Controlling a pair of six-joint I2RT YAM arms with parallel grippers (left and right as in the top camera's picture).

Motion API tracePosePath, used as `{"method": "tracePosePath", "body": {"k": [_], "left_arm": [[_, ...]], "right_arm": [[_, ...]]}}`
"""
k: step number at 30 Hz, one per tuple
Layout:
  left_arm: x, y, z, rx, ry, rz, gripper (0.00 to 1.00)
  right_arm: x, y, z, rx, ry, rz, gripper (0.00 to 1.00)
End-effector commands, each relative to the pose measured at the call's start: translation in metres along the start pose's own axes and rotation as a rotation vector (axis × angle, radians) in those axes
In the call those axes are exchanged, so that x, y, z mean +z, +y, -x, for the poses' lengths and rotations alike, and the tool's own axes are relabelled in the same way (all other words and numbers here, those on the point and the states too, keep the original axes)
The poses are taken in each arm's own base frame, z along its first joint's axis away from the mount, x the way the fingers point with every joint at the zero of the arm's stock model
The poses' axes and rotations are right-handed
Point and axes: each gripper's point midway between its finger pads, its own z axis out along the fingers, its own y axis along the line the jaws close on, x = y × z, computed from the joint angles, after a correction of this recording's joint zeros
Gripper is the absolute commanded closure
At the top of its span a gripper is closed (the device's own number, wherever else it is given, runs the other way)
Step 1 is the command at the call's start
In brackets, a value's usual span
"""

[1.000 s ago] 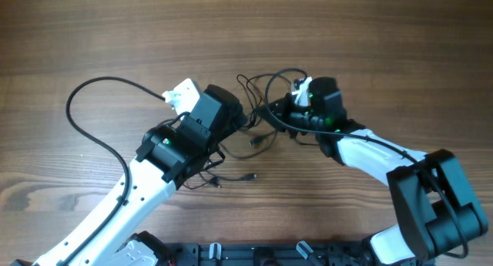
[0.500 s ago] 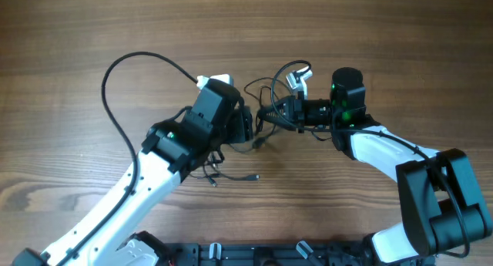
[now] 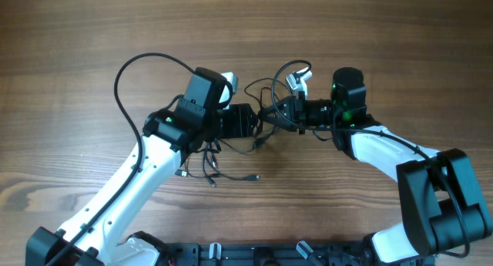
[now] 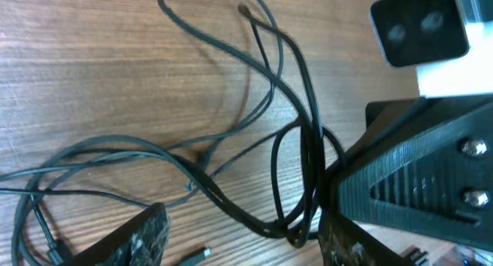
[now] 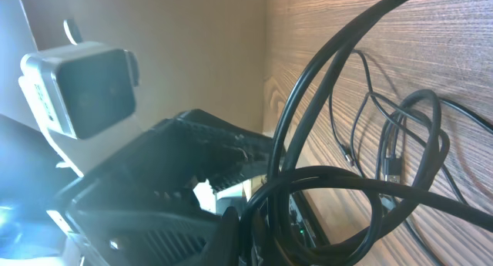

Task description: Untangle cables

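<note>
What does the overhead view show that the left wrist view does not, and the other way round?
Only overhead: the left arm and the right arm whole, a thick loop rising from the left arm, and the wide table.
Only left wrist: the open left gripper from close up, with single strands crossing between its fingers.
Both: the cables bunched at the tip of the right gripper, close to the left gripper.
</note>
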Motion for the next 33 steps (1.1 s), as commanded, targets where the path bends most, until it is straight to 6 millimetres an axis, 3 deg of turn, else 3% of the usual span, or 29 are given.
{"method": "tracePosePath", "body": {"k": [1, 9, 13, 18, 19, 20, 21, 24, 26, 29, 33], "left_arm": [[0.009, 0.003, -0.020, 0.010, 0.068, -0.027, 0.36], [0.014, 0.000, -0.013, -0.004, 0.034, -0.046, 0.36], [0.027, 0.007, -0.017, -0.040, 0.066, -0.026, 0.41], [0.055, 0.009, -0.020, -0.103, 0.107, -0.037, 0.63], [0.058, 0.007, -0.019, -0.096, 0.106, -0.040, 0.73], [0.059, 0.005, -0.020, -0.090, 0.105, -0.044, 0.89], [0.059, 0.005, -0.019, -0.089, 0.103, -0.044, 0.96], [0.056, 0.019, -0.015, -0.109, 0.081, 0.011, 0.96], [0.042, 0.053, -0.010, -0.168, 0.057, 0.129, 0.96], [0.011, 0.098, -0.009, -0.275, 0.037, 0.264, 0.96], [-0.034, 0.129, 0.001, -0.355, -0.042, 0.312, 0.96]], "right_arm": [[0.000, 0.007, -0.003, -0.015, 0.022, 0.016, 0.96], [0.000, 0.007, -0.004, -0.006, 0.024, 0.016, 0.96], [0.000, 0.008, -0.005, -0.005, 0.031, 0.019, 0.96], [0.000, 0.008, -0.005, 0.003, 0.034, 0.020, 0.96], [0.000, 0.008, -0.005, 0.002, 0.034, 0.020, 0.96], [0.000, 0.008, -0.005, 0.003, 0.034, 0.020, 0.96], [0.000, 0.008, -0.005, 0.002, 0.034, 0.020, 0.96], [-0.001, 0.008, -0.005, 0.007, 0.033, 0.022, 0.96], [-0.016, 0.019, -0.002, -0.011, 0.049, 0.065, 0.96], [-0.060, 0.042, 0.016, -0.154, -0.002, 0.119, 0.96], [-0.123, 0.045, 0.049, -0.245, -0.202, 0.101, 0.96]]}}
